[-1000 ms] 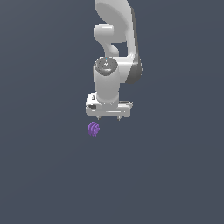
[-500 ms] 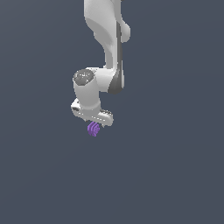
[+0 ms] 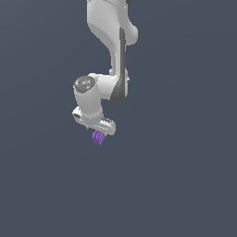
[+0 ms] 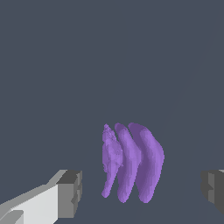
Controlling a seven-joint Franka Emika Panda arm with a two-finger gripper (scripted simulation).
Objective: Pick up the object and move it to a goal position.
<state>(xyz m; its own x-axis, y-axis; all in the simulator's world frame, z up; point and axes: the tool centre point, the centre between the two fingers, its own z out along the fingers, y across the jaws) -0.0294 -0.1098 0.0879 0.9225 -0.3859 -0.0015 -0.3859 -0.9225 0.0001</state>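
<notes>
Purple lump sits between the hand's fingers. Hand spread wide, touching nothing, gaps on both sides.

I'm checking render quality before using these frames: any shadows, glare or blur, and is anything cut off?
Exterior view: flat, even light, no cast shadow on the grey ground, only soft shading on the white arm; the purple object is small but sharp under the gripper. Wrist view: sharp, no glare; the object's ridges are shaded; one finger shows, the other is cropped at the frame edge.
</notes>
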